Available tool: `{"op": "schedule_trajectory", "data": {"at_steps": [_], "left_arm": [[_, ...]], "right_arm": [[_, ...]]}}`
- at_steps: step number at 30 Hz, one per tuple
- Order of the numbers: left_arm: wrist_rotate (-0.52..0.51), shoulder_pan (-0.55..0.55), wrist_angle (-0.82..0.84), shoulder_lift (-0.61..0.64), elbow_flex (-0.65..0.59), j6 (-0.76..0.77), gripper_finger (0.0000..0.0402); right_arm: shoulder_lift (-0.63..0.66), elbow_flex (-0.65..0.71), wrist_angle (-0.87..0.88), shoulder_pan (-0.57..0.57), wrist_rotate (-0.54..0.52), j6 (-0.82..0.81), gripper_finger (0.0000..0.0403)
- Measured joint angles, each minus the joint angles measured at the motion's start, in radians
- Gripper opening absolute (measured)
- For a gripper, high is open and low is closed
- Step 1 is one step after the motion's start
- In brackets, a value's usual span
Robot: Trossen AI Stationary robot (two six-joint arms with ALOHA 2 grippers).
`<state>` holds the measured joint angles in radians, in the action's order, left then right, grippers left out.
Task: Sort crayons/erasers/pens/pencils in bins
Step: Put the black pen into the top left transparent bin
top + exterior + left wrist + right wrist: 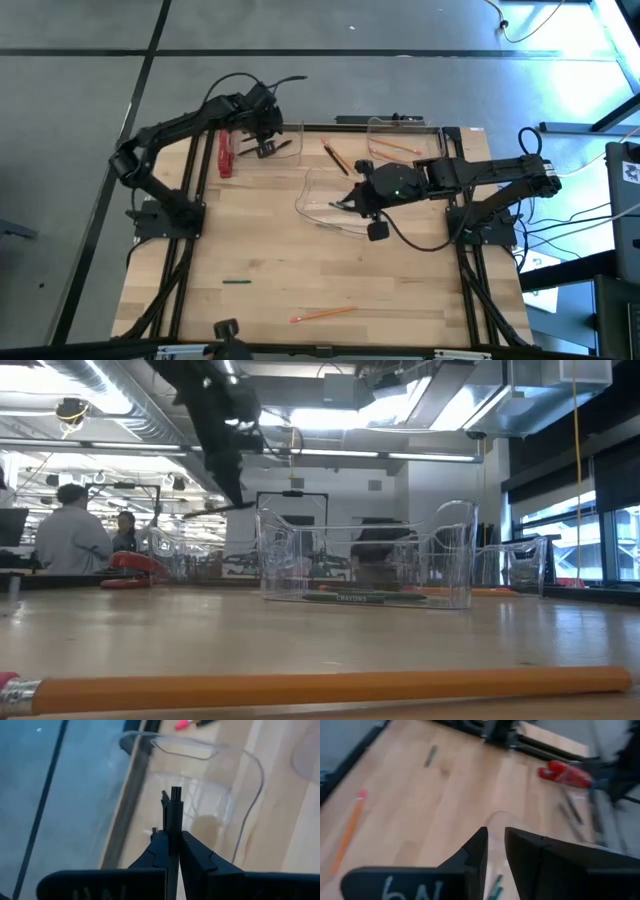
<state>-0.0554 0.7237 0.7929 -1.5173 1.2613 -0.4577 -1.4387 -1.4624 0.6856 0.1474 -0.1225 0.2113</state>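
Left tool [170,845] clamped on a black pen [174,815], hovering over the clear bin [200,795] at the counter's [300,260] far-left corner. Step in hand looks like pen drop-off; next needs the fingers parting inside the bin walls. Right tool [492,851], fingers narrowly apart and empty, hangs above the middle bin [325,205]. A crayon [236,282] and a pencil [322,314] lie loose, well apart from both tools.

Three bins stood on the desk [400,290]: one [268,138] rear left, one [405,140] rear right, one [330,200] central. A crayon [236,282] and pencil [322,314] lay near the front edge.
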Motion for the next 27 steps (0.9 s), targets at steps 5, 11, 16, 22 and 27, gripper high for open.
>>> {"op": "schedule_trajectory", "data": {"at_steps": [5, 11, 16, 22, 27], "left_arm": [[0.006, 0.012, -0.004, -0.063, 0.000, -0.028, 0.0013], [0.022, 0.020, -0.004, -0.112, 0.000, -0.080, 0.0013], [0.025, 0.025, 0.000, -0.152, -0.001, -0.104, 0.0013], [0.025, 0.024, -0.004, -0.161, -0.002, -0.149, 0.0013], [0.025, 0.028, -0.035, -0.161, -0.002, -0.153, 0.0013]], "right_arm": [[0.000, 0.000, -0.017, -0.001, -0.067, 0.000, 0.0069], [0.000, 0.000, -0.017, -0.001, -0.068, 0.000, 0.0069], [0.000, 0.000, -0.016, -0.007, -0.068, -0.003, 0.0069], [0.000, 0.000, -0.016, -0.008, -0.070, -0.023, 0.0069], [0.000, 0.000, -0.016, -0.008, -0.070, -0.022, 0.0069]]}}
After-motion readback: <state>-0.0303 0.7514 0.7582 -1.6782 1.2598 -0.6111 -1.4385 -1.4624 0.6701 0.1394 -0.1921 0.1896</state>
